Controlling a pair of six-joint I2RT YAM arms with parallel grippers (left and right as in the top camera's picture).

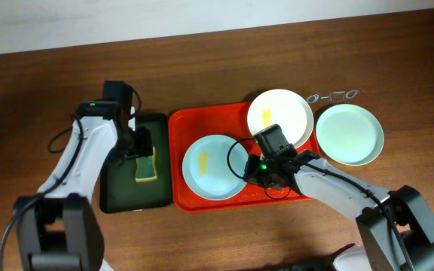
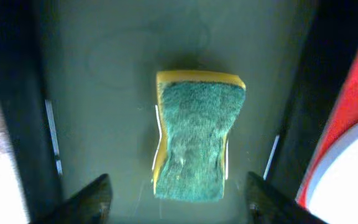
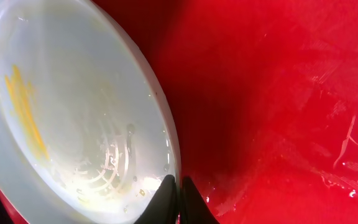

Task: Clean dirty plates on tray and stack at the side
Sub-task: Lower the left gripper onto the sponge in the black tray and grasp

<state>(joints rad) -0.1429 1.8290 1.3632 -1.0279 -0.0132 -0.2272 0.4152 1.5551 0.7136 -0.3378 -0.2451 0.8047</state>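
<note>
No brand or label shows. The only writing is some pale marks (image 1: 334, 96) on the wooden table (image 1: 36, 90) by the far right plate, too small to read.

Counted: two trays, one sponge and three plates.

At the left, the left gripper (image 2: 183, 200) hangs over the dark green tray (image 1: 119, 192), its jaws wide apart and holding nothing. The sponge (image 2: 197, 140) lies flat in that tray between the line of the two fingertips, green scouring side up over a yellow body.

Just beside it to the right lies the red tray (image 1: 178, 165). In its left half sits the first mint-blue plate (image 1: 209, 169), with a yellow smear left of its middle. The right gripper (image 3: 179, 202) is at this plate's right edge, jaws closed together on the rim. Its arm reaches in from the lower right and crosses the tray's near right corner.

The cream-white plate (image 1: 288, 113) rests at the tray's far right corner, overhanging the rim. It also has a yellow smear, and the gripper's body hides part of its near edge.

The second mint-blue plate (image 1: 349, 134) sits on the table just right of the tray, close to the cream-white one.
</note>
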